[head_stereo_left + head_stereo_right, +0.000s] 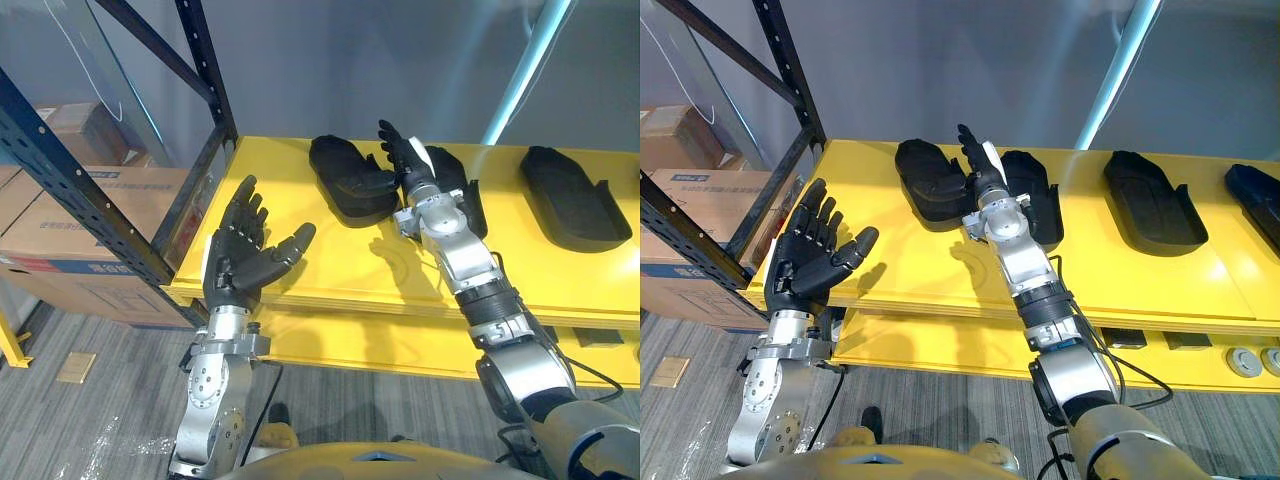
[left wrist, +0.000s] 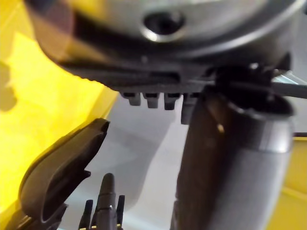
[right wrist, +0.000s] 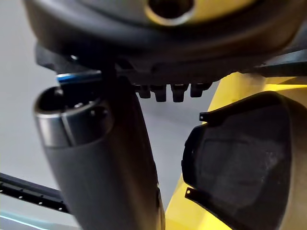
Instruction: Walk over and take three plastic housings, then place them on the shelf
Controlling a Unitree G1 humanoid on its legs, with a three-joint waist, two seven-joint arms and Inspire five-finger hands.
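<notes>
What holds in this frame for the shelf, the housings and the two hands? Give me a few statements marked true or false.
1. Black housings lie on a yellow shelf. True.
2. The left hand grips a housing. False: it is open and holds nothing, raised at the shelf's front left edge.
3. The right hand reaches in between two housings with its fingers straight. True.
4. The housings are stacked in one pile. False: they lie side by side in a row along the shelf.
5. Cardboard boxes stand to the left of the shelf. True.
</notes>
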